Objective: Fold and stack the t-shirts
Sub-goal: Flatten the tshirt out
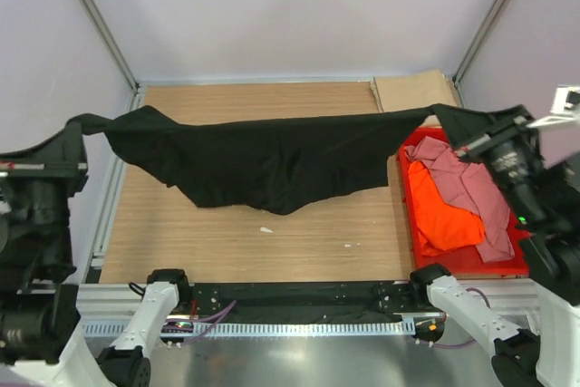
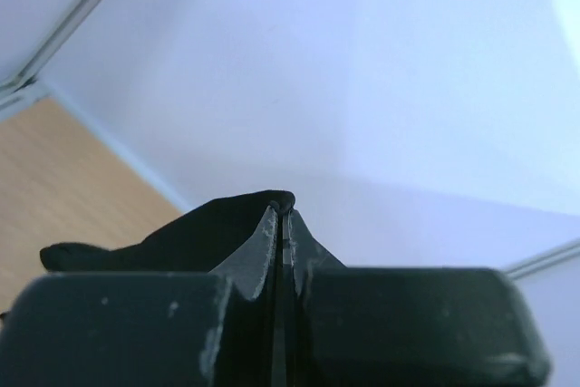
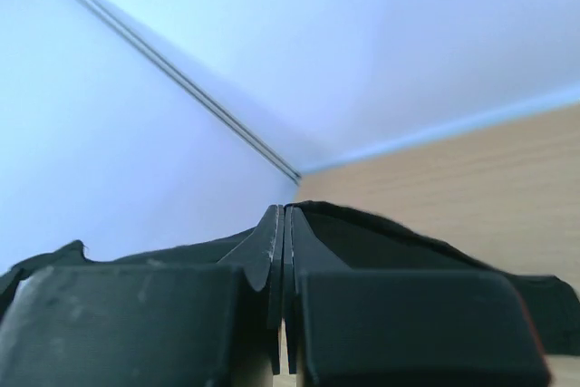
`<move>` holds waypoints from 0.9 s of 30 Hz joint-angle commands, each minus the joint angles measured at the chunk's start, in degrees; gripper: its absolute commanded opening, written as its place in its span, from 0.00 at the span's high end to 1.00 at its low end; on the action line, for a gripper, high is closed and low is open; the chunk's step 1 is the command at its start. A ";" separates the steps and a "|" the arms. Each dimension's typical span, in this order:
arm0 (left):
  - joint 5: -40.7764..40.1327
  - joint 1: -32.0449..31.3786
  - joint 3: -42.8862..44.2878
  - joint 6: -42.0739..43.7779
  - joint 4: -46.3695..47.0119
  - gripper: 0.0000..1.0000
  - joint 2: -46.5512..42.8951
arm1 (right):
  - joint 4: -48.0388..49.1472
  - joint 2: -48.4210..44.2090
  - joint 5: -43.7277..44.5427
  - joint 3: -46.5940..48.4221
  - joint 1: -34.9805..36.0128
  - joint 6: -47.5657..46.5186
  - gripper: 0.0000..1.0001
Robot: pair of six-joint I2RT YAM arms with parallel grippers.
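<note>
A black t-shirt (image 1: 272,165) hangs stretched across the wooden table (image 1: 299,242), its lower edge sagging toward the middle. My left gripper (image 1: 83,124) is shut on its left end, high at the table's left edge. In the left wrist view the fingertips (image 2: 283,210) pinch a fold of black cloth (image 2: 181,237). My right gripper (image 1: 464,146) is shut on the right end, above the crate. In the right wrist view black cloth (image 3: 381,237) spills to both sides of that gripper (image 3: 284,215). An orange t-shirt (image 1: 444,215) and a dusty pink t-shirt (image 1: 467,178) lie crumpled in the crate.
The red plastic crate (image 1: 517,265) stands at the table's right edge. A flat piece of cardboard (image 1: 412,92) lies at the back right corner. A small white scrap (image 1: 265,229) lies on the wood under the shirt. Metal frame posts and white walls enclose the table.
</note>
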 commanded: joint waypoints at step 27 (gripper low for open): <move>-4.15 0.01 19.88 17.95 27.88 1.00 37.69 | 18.43 35.62 6.74 18.95 -0.13 -9.96 0.99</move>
